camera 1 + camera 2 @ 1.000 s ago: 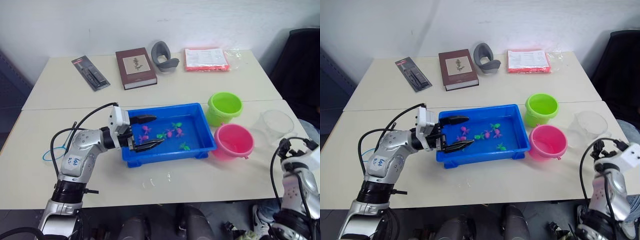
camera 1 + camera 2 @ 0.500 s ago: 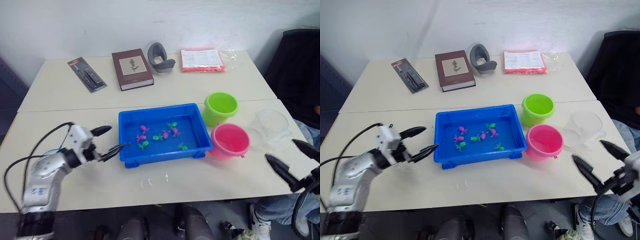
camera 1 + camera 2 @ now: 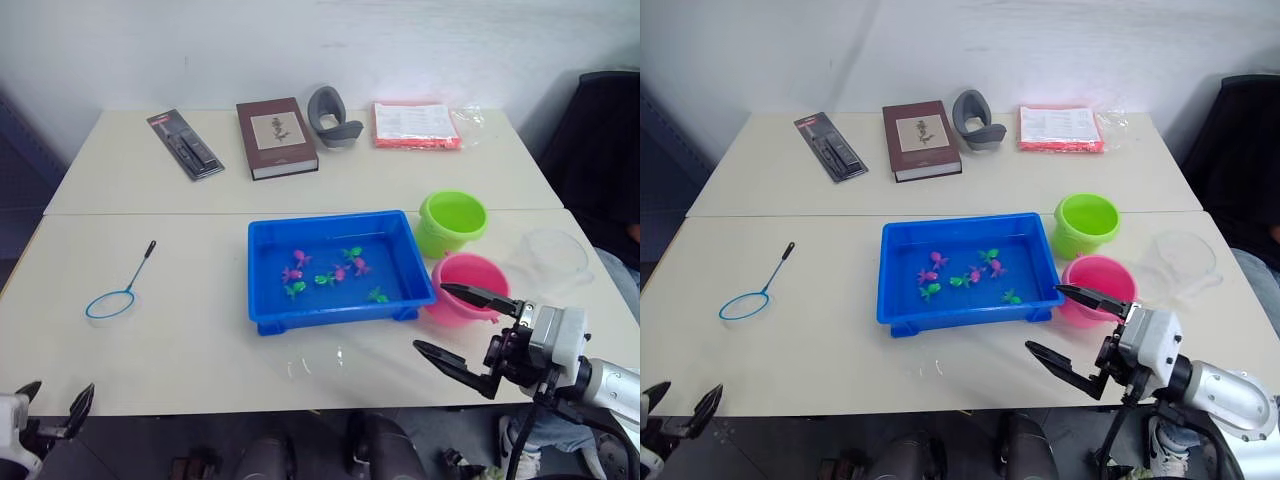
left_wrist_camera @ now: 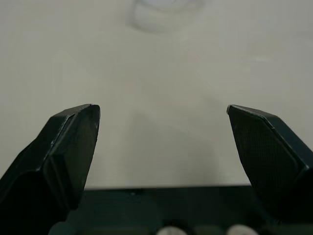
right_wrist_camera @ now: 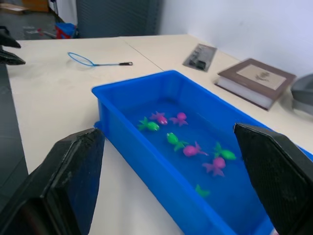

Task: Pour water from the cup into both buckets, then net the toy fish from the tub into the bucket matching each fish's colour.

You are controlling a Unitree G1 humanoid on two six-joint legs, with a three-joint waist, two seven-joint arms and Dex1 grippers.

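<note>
The blue tub [image 3: 262, 300] sits mid-table with several pink fish [image 3: 297, 273] and green fish [image 3: 324, 279] in water. To its right stand the lime green bucket [image 3: 452, 220] and the pink bucket [image 3: 470, 288], with the clear cup [image 3: 555, 255] further right. The net [image 3: 118, 297] lies flat on the table left of the tub. My right gripper [image 3: 432, 320] hangs open just in front of the pink bucket, pointing toward the tub [image 5: 127, 83], empty. My left gripper [image 3: 55, 392] is open and empty at the table's front left edge.
A brown book [image 3: 277, 137], a black packaged tool [image 3: 185, 144], a grey curved object [image 3: 332, 108] and a red packet [image 3: 415, 124] lie along the far side. Water drops [image 3: 315, 362] spot the table in front of the tub. A dark chair [image 3: 600, 150] stands at the right.
My left gripper has pulled back from the tub's left end to the front left edge. My right gripper has swung in to the front of the pink bucket. The net now lies uncovered.
</note>
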